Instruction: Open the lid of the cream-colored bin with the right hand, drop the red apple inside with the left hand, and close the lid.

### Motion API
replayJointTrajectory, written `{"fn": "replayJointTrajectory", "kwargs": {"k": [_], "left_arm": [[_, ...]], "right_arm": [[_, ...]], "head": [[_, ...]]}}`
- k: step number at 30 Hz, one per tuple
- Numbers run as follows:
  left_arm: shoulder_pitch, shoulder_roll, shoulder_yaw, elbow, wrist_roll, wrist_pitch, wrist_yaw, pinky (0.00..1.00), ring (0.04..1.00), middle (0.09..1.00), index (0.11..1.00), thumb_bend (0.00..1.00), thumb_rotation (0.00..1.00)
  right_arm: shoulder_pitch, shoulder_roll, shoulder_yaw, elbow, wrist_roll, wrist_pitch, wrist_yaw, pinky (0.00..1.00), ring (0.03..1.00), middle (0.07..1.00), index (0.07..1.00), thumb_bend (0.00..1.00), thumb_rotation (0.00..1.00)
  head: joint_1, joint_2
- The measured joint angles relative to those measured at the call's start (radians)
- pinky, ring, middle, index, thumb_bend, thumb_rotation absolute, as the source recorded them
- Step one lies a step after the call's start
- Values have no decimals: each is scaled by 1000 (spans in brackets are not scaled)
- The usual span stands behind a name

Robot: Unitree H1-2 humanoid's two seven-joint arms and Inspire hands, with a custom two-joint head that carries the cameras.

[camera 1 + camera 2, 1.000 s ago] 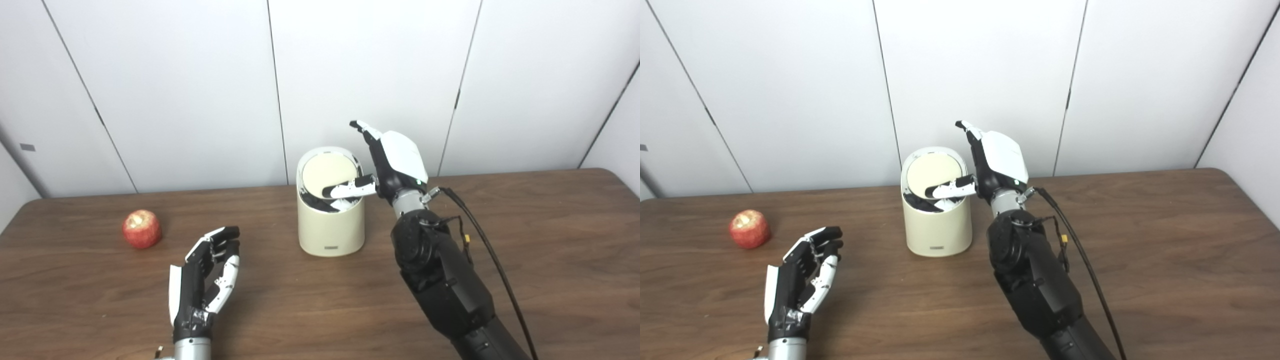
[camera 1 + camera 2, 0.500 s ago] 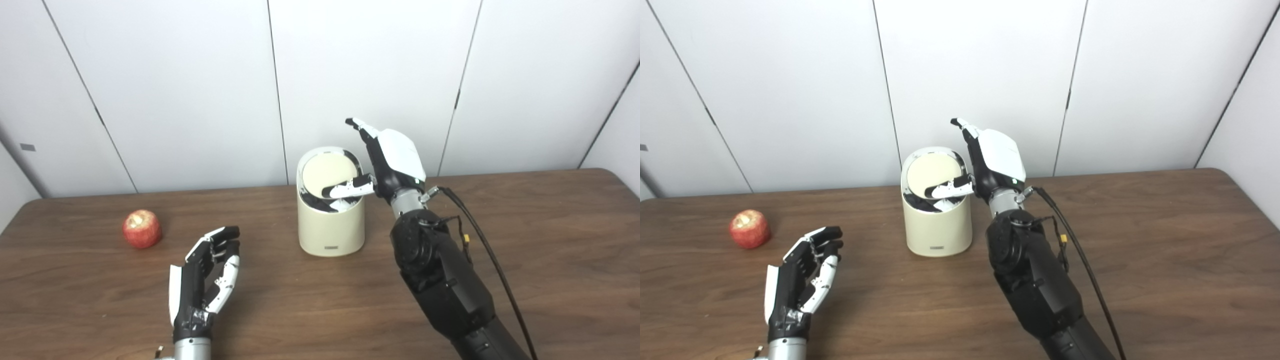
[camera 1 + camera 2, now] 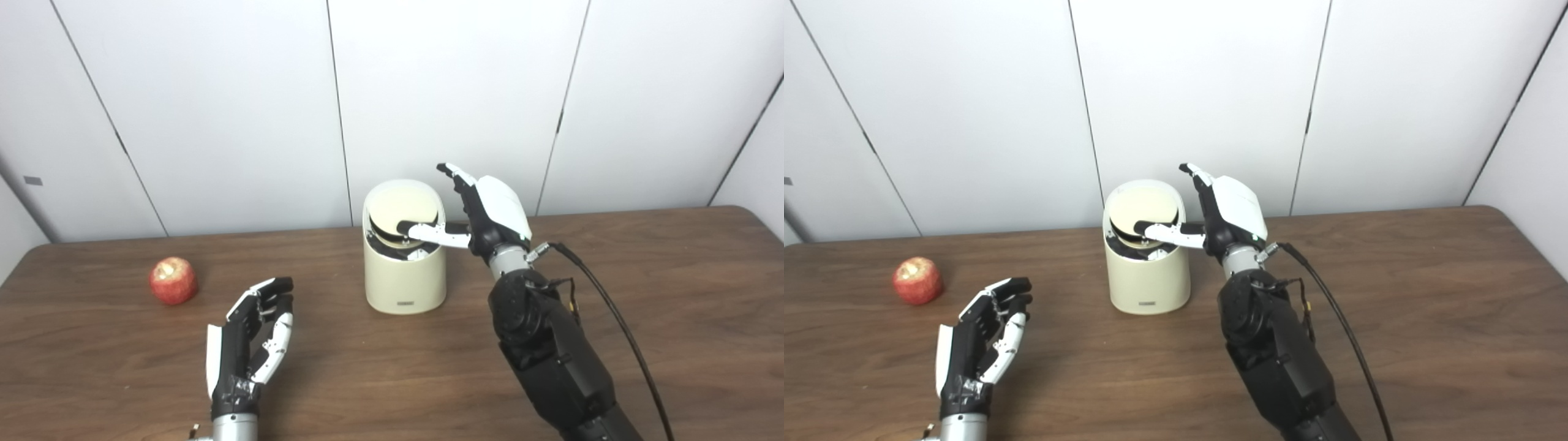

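Observation:
The cream-colored bin [image 3: 404, 275] stands at the back middle of the wooden table. Its round lid [image 3: 404, 211] is tipped up partway, with a dark gap showing below its front edge. My right hand [image 3: 484, 211] is open beside the bin's right rim, and its thumb reaches over the opening under the lid's front edge. The red apple [image 3: 174, 280] lies alone on the table at the far left. My left hand [image 3: 251, 337] hovers partly closed near the table's front, palm turned right, well apart from the apple.
A black cable [image 3: 612, 318] trails from my right wrist toward the lower right. White wall panels [image 3: 453, 92] close the scene right behind the bin. The table's far edge [image 3: 612, 211] runs just behind the bin.
My right hand has shifted slightly right, and the lid has tilted down from its steeper raised position. The left hand and the apple have not moved.

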Motion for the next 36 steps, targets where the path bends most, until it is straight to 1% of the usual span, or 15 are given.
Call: {"fn": "replayJointTrajectory", "kwargs": {"k": [3, 5, 7, 11, 14, 15, 19, 22, 25, 27, 29, 31, 33, 35, 36], "left_arm": [[0, 0, 0, 0, 0, -1, 0, 600, 687, 716, 698, 259, 405], [0, 0, 0, 0, 0, -1, 0, 603, 688, 717, 702, 260, 408], [0, -1, 0, 0, 0, -1, 1, 605, 688, 717, 702, 263, 406], [0, -1, 0, 0, 1, -1, 2, 600, 689, 717, 703, 257, 403], [0, -1, 0, 0, 2, -1, 2, 603, 692, 719, 705, 261, 411], [0, -1, 0, 0, 2, -1, 3, 602, 692, 718, 704, 262, 406], [0, -1, 0, 0, 0, 2, 2, 610, 699, 723, 707, 263, 405], [0, 0, 0, 0, -2, 1, 1, 610, 698, 724, 705, 265, 403], [0, 0, -1, 0, -1, 1, 1, 607, 695, 722, 707, 261, 412], [0, 0, 0, 0, -1, 1, 1, 612, 696, 721, 707, 262, 410], [0, 0, 0, 1, -1, 1, 2, 612, 695, 720, 705, 265, 404], [-1, 0, 0, 2, -1, 1, 2, 612, 694, 719, 705, 265, 403], [-2, 0, 0, 3, -1, 1, 4, 613, 695, 720, 705, 260, 403], [-2, 1, 1, 4, -1, -1, 5, 607, 690, 717, 704, 257, 397], [-3, 2, 1, 6, -2, -4, 7, 597, 687, 716, 702, 251, 379]], "right_arm": [[-7, -2, 0, 22, 0, 0, -2, 696, 852, 888, 886, 865, 511], [-12, -3, -2, 26, 4, -2, -4, 703, 859, 892, 888, 894, 533], [-15, -3, -5, 26, 12, -5, -5, 707, 859, 895, 889, 932, 608], [-10, -3, -14, 23, 39, -11, -4, 712, 850, 899, 891, 988, 793], [9, -7, -19, -4, 58, -33, -5, 698, 837, 904, 899, 1000, 918], [19, -9, -19, -19, 61, -40, -6, 694, 834, 906, 904, 1000, 934], [75, -26, -20, -100, 82, -83, -6, 714, 846, 904, 910, 1000, 930], [117, -37, -34, -152, 107, -131, -10, 724, 849, 906, 911, 1000, 931], [161, -43, -49, -210, 125, -161, -16, 775, 874, 916, 918, 1000, 946], [199, -46, -61, -252, 145, -196, -19, 773, 876, 914, 915, 1000, 952], [233, -51, -72, -273, 154, -233, -28, 777, 879, 913, 914, 1000, 961], [262, -59, -82, -290, 158, -252, -34, 792, 887, 919, 918, 1000, 971], [293, -66, -93, -307, 167, -282, -42, 786, 880, 916, 915, 1000, 983], [328, -70, -107, -318, 183, -331, -57, 779, 871, 905, 905, 1000, 955], [350, -71, -116, -316, 195, -363, -70, 775, 867, 899, 903, 981, 917]], "head": [[0, -2], [2, -2], [3, -5], [5, -5], [6, -6], [6, -5], [3, -6], [3, -9], [2, -12], [2, -15], [3, -20], [3, -20], [5, -23], [3, -23], [2, -26]]}}
